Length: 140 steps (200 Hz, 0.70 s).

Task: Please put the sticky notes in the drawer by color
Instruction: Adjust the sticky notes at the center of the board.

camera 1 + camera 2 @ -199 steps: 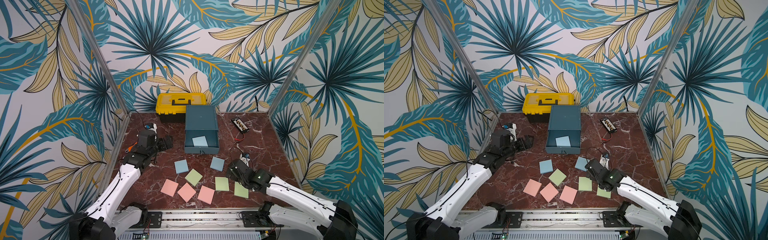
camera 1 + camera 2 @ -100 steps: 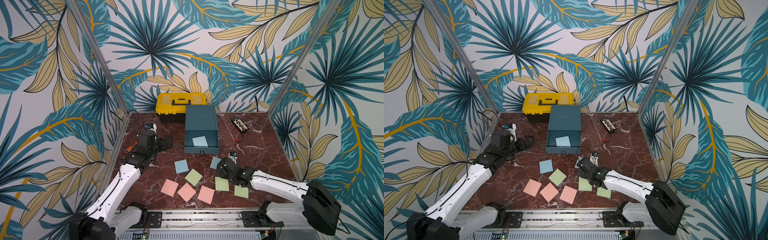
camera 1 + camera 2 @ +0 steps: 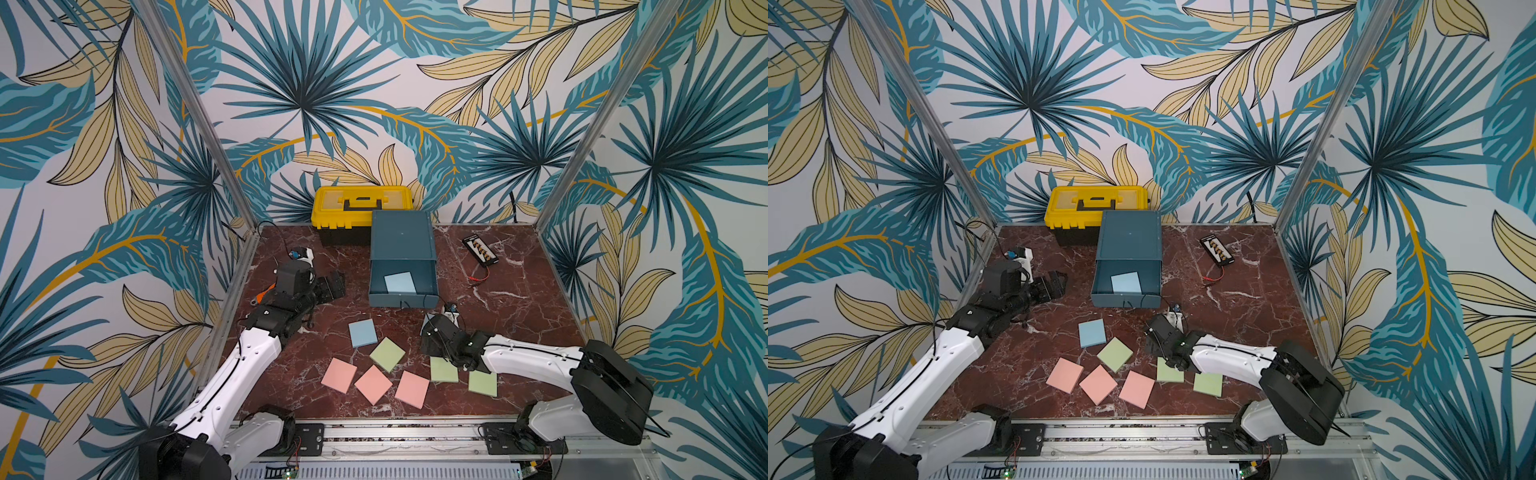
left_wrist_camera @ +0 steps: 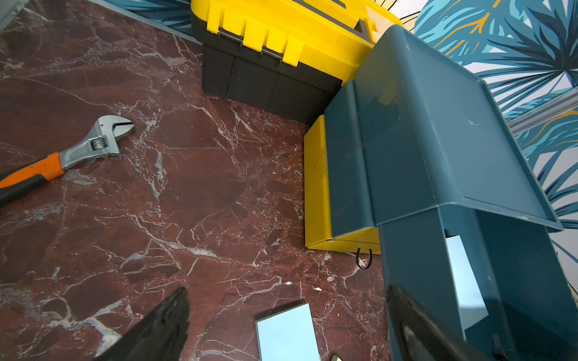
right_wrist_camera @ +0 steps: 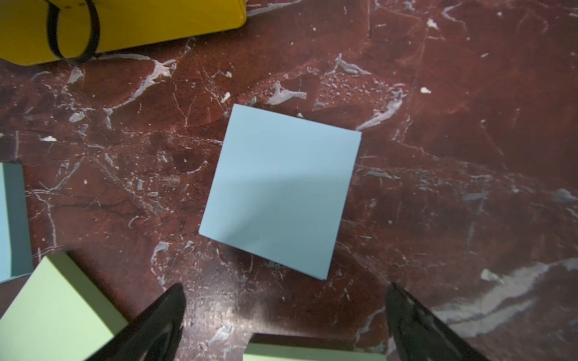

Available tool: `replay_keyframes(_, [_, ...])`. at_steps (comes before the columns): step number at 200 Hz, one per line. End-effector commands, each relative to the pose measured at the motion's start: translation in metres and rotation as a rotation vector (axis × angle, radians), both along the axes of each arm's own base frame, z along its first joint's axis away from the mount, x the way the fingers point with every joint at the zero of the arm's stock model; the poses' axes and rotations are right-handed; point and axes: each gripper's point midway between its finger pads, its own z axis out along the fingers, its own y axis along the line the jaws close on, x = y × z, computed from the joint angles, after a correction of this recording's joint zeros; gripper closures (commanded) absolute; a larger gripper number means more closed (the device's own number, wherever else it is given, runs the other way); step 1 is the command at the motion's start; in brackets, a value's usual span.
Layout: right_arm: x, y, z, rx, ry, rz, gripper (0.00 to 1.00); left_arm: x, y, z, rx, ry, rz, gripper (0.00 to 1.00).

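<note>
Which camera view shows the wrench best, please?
The left wrist view. There the wrench lies large and sharp, its steel head and orange handle clear; only the handle's end is cut off. The top views show at most a small orange bit of its handle. The right wrist view does not show it.

Blue sticky note (image 5: pixel 281 190) flat on marble (image 5: pixel 469 140), end effector (image 5: pixel 284 287) spread wide nearby

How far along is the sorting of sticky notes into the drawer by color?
Done: one blue note lies in the open teal drawer. In hand: nothing yet; the open right gripper hovers over a second blue note. Left: that one, a third blue note, three green notes and three pink notes.
</note>
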Motion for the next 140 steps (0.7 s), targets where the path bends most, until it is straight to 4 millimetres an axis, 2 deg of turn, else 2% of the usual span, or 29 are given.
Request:
replay_keyframes(1, [0.009,0.011,0.005,0.021,-0.035,0.007,0.01,-0.004,0.003,-0.004,0.012,0.000,0.010,0.00])
replay_keyframes(81, [0.024,0.025,0.004,0.003,-0.025,-0.012,0.00,-0.006,0.004,-0.007,0.013,-0.001,0.012,0.00])
replay_keyframes(92, [0.020,0.017,-0.001,-0.045,0.007,-0.031,0.01,-0.006,0.005,-0.006,0.017,-0.002,0.014,0.00])
replay_keyframes(140, [0.020,0.007,-0.002,-0.096,0.027,-0.090,0.00,-0.008,0.006,-0.008,0.022,-0.005,0.017,0.00])
